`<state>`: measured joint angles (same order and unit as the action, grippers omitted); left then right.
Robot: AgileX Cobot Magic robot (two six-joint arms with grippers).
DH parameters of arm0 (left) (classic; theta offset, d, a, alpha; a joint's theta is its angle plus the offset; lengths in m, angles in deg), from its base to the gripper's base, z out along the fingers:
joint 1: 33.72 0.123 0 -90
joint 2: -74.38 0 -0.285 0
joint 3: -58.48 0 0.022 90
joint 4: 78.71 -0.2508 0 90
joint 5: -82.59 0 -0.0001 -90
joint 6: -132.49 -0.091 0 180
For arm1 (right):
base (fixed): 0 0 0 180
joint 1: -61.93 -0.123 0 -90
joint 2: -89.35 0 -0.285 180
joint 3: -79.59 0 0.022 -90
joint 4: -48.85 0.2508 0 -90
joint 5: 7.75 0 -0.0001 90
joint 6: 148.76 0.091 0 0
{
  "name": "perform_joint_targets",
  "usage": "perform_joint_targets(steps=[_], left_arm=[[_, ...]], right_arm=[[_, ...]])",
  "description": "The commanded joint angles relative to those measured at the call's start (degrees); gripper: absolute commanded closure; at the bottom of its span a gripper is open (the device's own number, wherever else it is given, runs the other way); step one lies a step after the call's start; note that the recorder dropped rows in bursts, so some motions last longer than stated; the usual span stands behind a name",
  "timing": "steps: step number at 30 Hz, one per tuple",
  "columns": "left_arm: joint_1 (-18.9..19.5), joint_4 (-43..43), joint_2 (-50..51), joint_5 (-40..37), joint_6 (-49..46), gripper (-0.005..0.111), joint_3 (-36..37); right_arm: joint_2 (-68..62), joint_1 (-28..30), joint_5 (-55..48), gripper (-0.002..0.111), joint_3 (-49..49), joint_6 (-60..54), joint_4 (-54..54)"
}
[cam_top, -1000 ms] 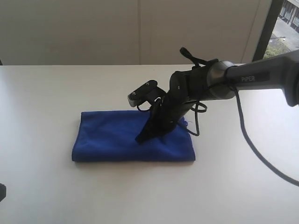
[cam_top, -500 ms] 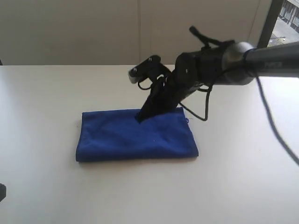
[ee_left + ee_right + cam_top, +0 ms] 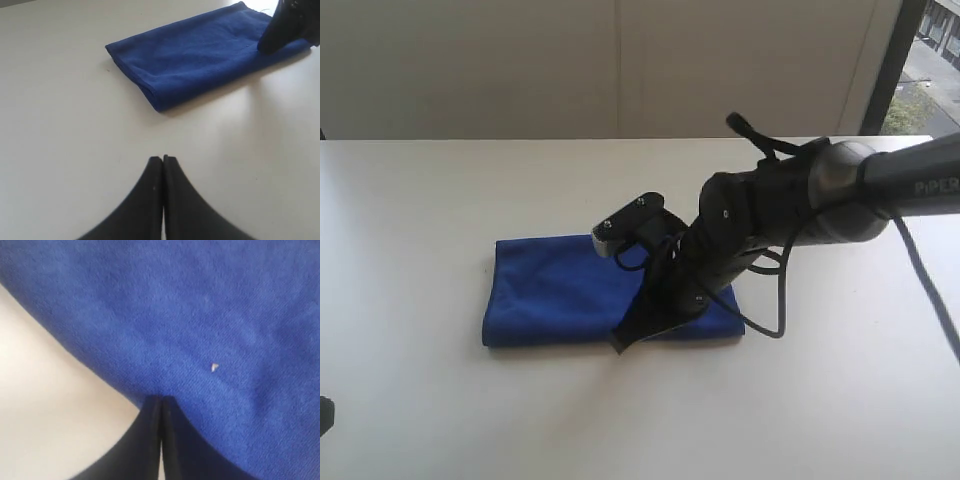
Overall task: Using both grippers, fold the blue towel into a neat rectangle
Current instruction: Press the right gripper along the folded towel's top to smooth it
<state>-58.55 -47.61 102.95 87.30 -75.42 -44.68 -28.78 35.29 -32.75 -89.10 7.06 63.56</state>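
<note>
Pale surface [image 3: 420, 400] fills the lower half of the exterior frame and carries everything I work on. Off to the left is my left claw [image 3: 163, 162]. Its two black fingers are pressed flat together with nothing between them, and it is poised over bare surface, well apart from the cloth ahead of it. Farther in, just left of the frame's centre, the blue towel [image 3: 555, 290] lies flat as a folded rectangle, its long sides running across the frame and a thick fold at its left end. My right claw [image 3: 625, 340] points down at the towel's near long edge, near its middle. The fingers are closed tight against each other, their tips right at the hem where cloth meets surface. No fabric is pinched; the seam between the fingers looks clean. Above the tips sits the wrist camera block [image 3: 628, 222], and a black cable [image 3: 772, 325] loops beside the towel's right corner. My right arm [image 3: 840, 195] runs off to the right edge of the frame. Beyond the surface stands a light panelled wall [image 3: 520, 70], with a dark window frame [image 3: 890, 70] at the upper right.
</note>
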Motion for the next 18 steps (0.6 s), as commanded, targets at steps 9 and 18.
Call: perform_joint_targets(steps=[9, 18], left_arm=[[0.1, 1.0, -0.4, -0.5, 1.1, 0.107, 0.4], [0.1, 1.0, -0.4, -1.7, 1.1, 0.107, 0.4]], right_arm=[[4.1, -0.1, 7.3, 0.108, 3.2, 0.3, -0.2], [-1.7, -0.1, 6.5, 0.108, 3.2, 0.3, -0.2]])
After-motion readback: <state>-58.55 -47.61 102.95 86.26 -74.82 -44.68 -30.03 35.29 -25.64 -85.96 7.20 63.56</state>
